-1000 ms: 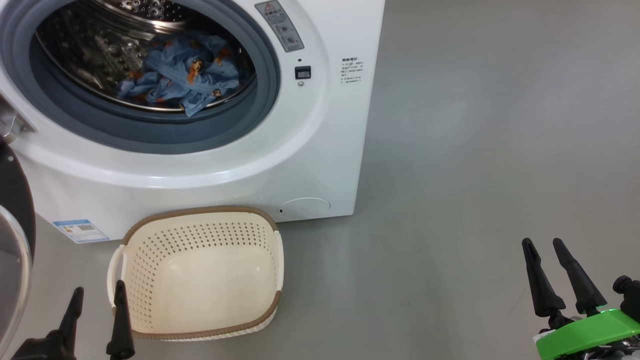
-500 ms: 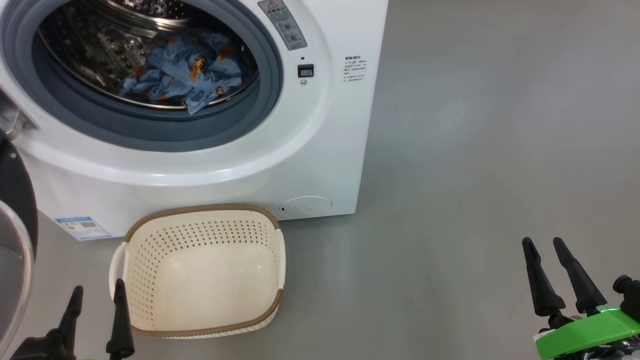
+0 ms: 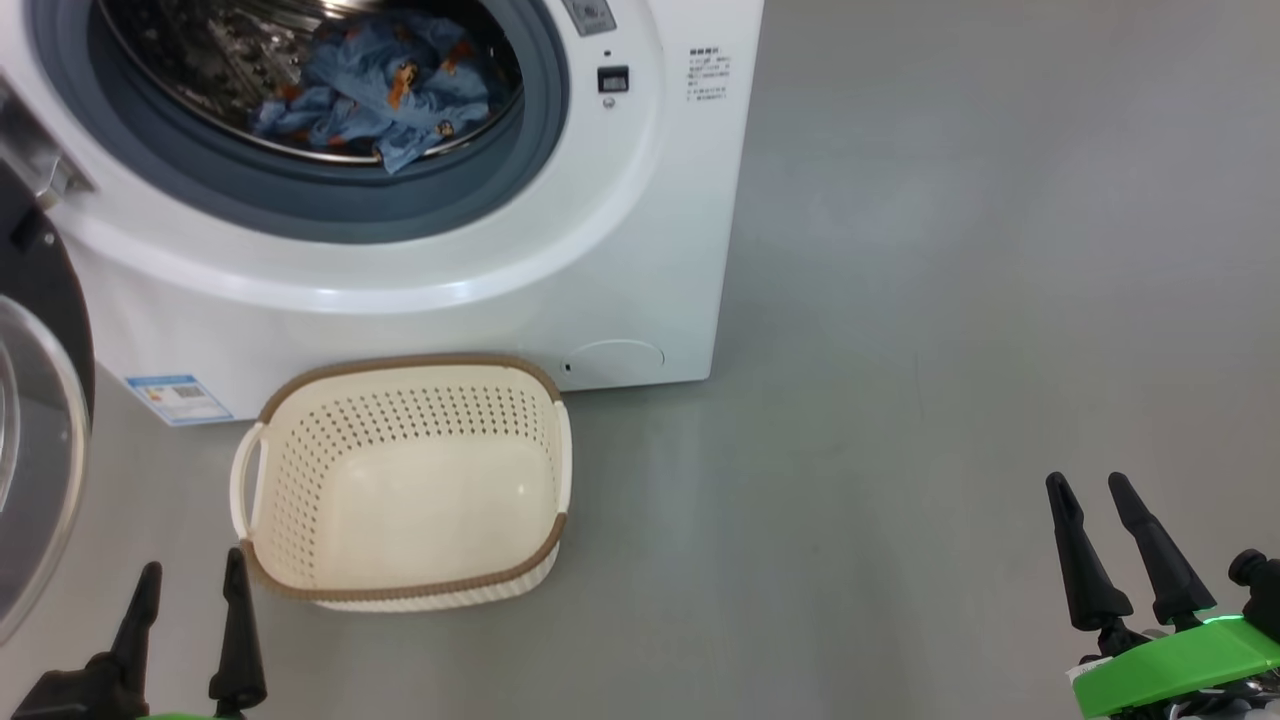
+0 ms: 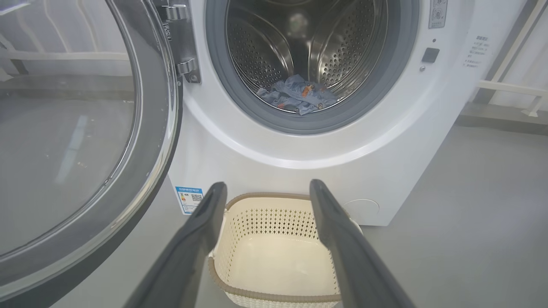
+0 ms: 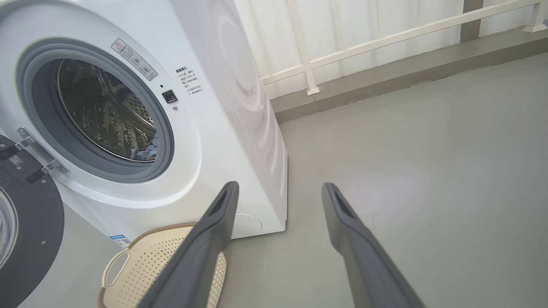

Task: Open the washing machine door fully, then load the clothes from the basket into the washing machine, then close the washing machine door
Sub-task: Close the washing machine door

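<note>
The white washing machine (image 3: pixel 650 250) stands with its door (image 3: pixel 40 420) swung wide open at the left, black rim and glass bowl facing me. Blue bear-print clothes (image 3: pixel 390 90) lie in the steel drum, one fold draped over the drum's front lip. On the floor before the machine sits the cream basket (image 3: pixel 400 365), with nothing in it. My left gripper (image 3: pixel 192 560) is open, low at the basket's near left corner. My right gripper (image 3: pixel 1087 480) is open over bare floor far to the right. In the left wrist view the open fingers frame the basket (image 4: pixel 265 196) below the clothes (image 4: pixel 295 94).
Grey floor (image 3: pixel 950 300) spreads to the right of the machine. In the right wrist view a white railing (image 5: pixel 385 38) and a raised ledge run behind the machine (image 5: pixel 222 107). The open door (image 4: pixel 162 128) stands to the left of the basket.
The head camera has shifted, so the machine and basket sit higher in the picture now. Clothes, basket and door keep their places. Both grippers stay open but have moved up.
</note>
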